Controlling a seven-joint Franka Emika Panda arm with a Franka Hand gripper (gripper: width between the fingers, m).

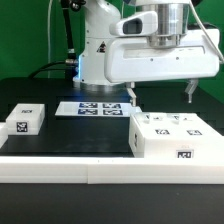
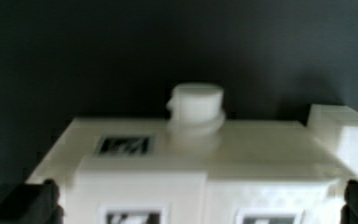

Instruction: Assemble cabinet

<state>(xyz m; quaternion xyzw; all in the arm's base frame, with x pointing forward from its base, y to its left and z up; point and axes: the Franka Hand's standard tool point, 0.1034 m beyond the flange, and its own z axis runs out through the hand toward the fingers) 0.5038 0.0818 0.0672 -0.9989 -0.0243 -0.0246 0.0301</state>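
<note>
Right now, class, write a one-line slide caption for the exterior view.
Panda gripper, open, hovers above the white tagged cabinet; a small tagged block and the marker board lie apart.

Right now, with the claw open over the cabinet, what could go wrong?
1. The open claw barely spans the cabinet in the wrist view; coming down, it might hit the top edge.
2. The round peg sticking out of the cabinet could catch the claw and shove the box.

Robotics lab rig: fixed arm (image 1: 100, 50), black table (image 1: 75, 135), tagged marker board (image 1: 95, 108), white rail (image 1: 60, 168).
</note>
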